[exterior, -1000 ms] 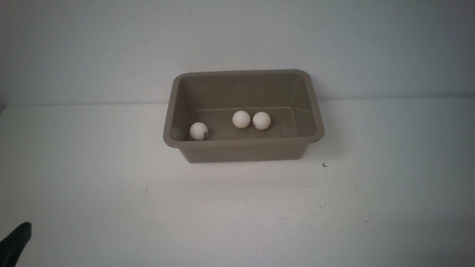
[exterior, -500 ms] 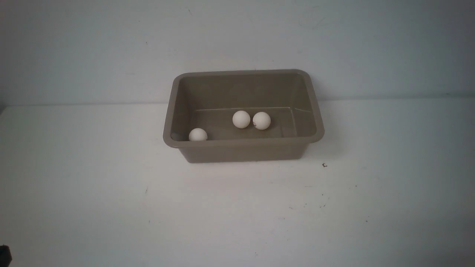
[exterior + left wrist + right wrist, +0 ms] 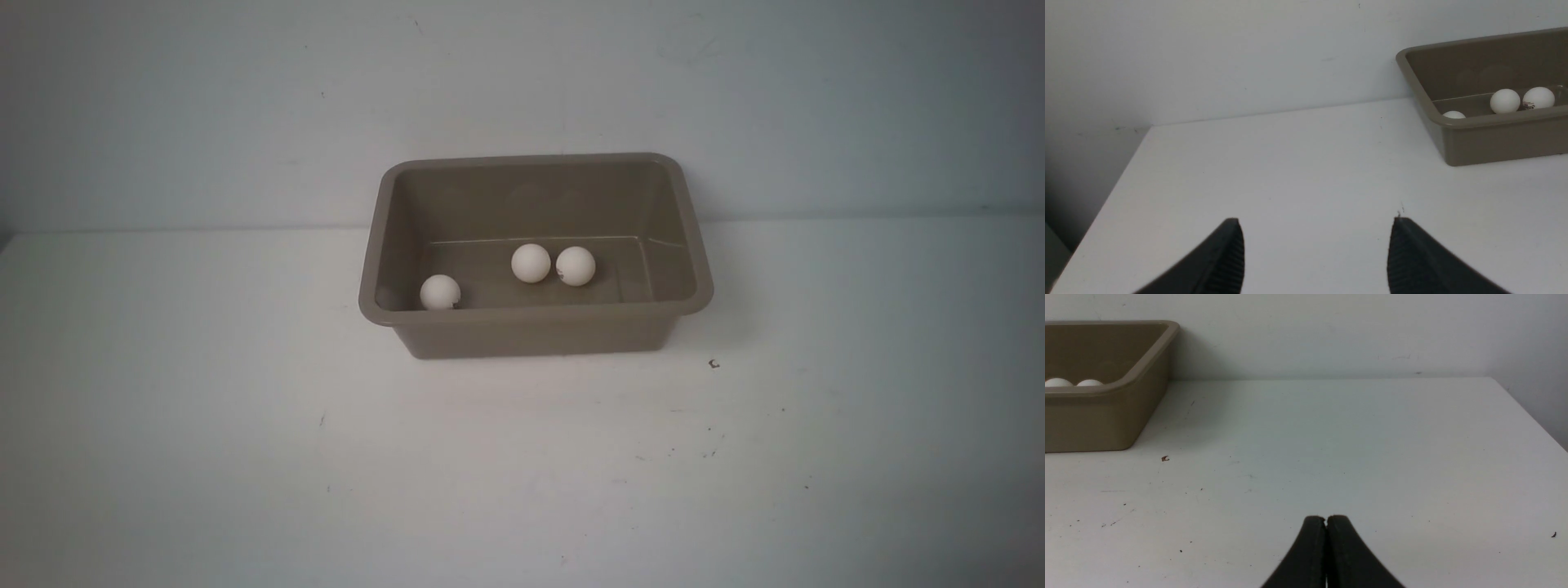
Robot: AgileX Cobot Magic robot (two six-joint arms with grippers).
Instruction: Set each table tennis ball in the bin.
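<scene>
The taupe bin (image 3: pixel 535 331) stands at the back middle of the white table. Three white table tennis balls lie inside it: one (image 3: pixel 440 291) near its front left corner, and two side by side in the middle (image 3: pixel 531 263) (image 3: pixel 575 265). The bin (image 3: pixel 1502 143) and its balls also show in the left wrist view. My left gripper (image 3: pixel 1316 222) is open and empty over bare table, well to the left of the bin. My right gripper (image 3: pixel 1326 518) is shut with nothing in it, over the table to the right of the bin (image 3: pixel 1106 416). Neither gripper appears in the front view.
A small dark speck (image 3: pixel 714 364) lies on the table just right of the bin's front. The table's left edge (image 3: pixel 1106 196) and right edge (image 3: pixel 1531 412) are well away from the grippers. A pale wall stands right behind the bin.
My left gripper has drawn back out of the front view at the lower left. The ball at the bin's front left corner has shifted slightly; the other two have stayed put.
</scene>
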